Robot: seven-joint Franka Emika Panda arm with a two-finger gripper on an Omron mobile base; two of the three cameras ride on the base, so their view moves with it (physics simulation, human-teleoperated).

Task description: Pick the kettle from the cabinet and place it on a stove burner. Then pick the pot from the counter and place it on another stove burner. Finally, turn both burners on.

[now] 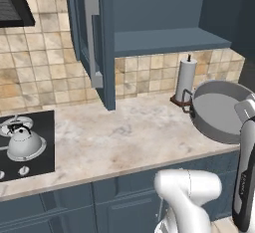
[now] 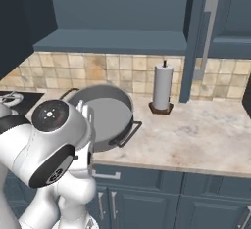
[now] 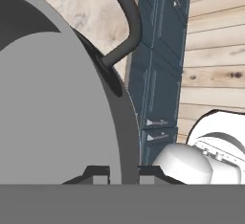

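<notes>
The gripper [image 3: 123,171] is clamped narrowly on the rim of the pot [image 1: 219,108], which hangs tilted above the counter [image 1: 134,137], near its right end. Treat the pot as rigid, smooth and probably heavy; you hold it by the wall, so expect swing.

A rendered home kitchen. A beige marbled stone counter [image 1: 134,132] runs along a wall of tan and cream tiles [image 1: 40,72], with dark blue base cabinets [image 2: 196,198] below. A dark blue wall cabinet [image 1: 164,33] hangs above, its door [image 1: 89,38] open and its shelf bare. At the counter's left end sits a black cooktop [image 1: 42,142] carrying a small kettle [image 1: 25,145]. A paper towel roll [image 2: 163,87] stands at the counter's back edge, and a wide grey pot [image 2: 105,115] is held tilted above the front edge.
</notes>
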